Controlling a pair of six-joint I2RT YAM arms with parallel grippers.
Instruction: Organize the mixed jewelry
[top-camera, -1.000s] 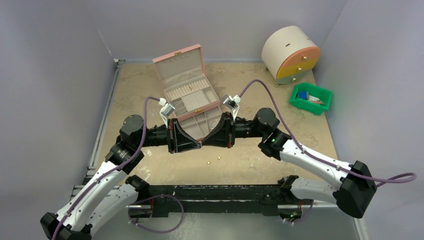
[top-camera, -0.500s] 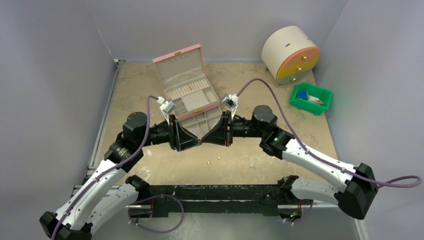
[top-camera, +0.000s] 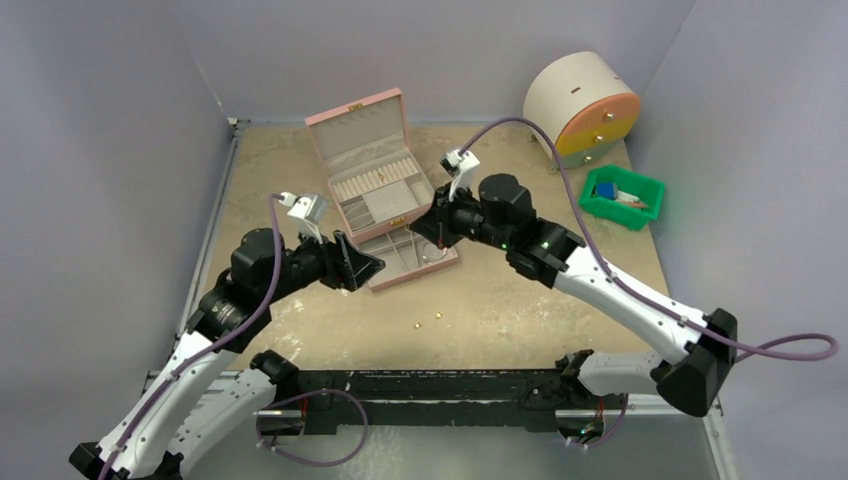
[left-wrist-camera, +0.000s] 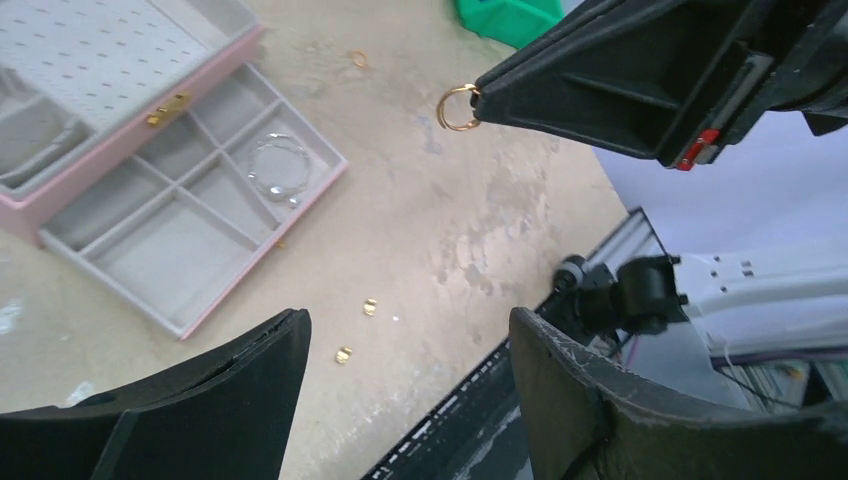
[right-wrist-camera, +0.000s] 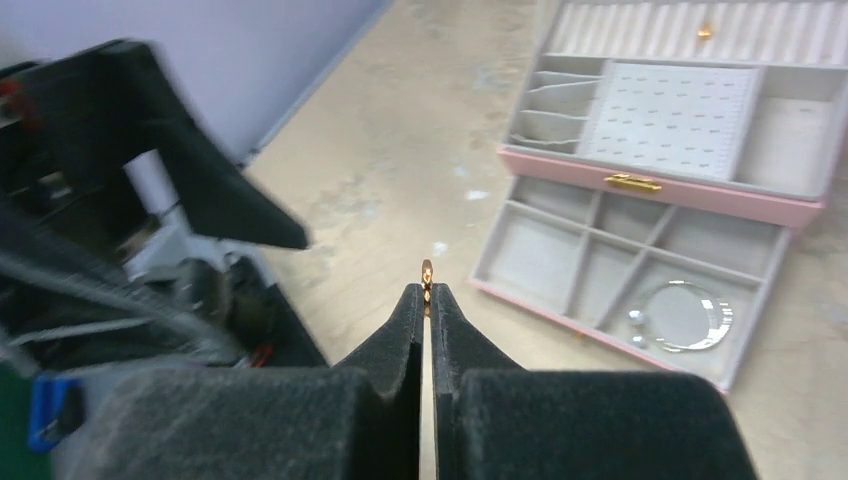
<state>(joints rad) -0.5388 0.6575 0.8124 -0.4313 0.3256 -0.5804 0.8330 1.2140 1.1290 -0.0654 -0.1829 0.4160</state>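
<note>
My right gripper (right-wrist-camera: 427, 290) is shut on a small gold ring (right-wrist-camera: 427, 270), which stands edge-on above its tips. In the left wrist view that ring (left-wrist-camera: 458, 107) hangs from the right gripper's black tip above the table. My left gripper (left-wrist-camera: 405, 340) is open and holds nothing, left of the drawer (top-camera: 405, 250) of the pink box (top-camera: 375, 190). The silvery bracelet (left-wrist-camera: 280, 168) lies in a drawer compartment. A second gold ring (left-wrist-camera: 358, 59) lies on the table beyond the drawer. Two gold beads (left-wrist-camera: 370, 307) (left-wrist-camera: 343, 354) lie on the table under the left gripper.
The pink box's lid (top-camera: 358, 125) stands open at the back. A round white cabinet (top-camera: 580, 108) with coloured drawers stands at the far right, with a green bin (top-camera: 621, 197) of blue items in front of it. Grey walls enclose the table.
The two grippers met tip to tip over the drawer front. Now the left gripper has opened and drawn back left, and the right gripper has moved toward the back of the table with the gold ring.
</note>
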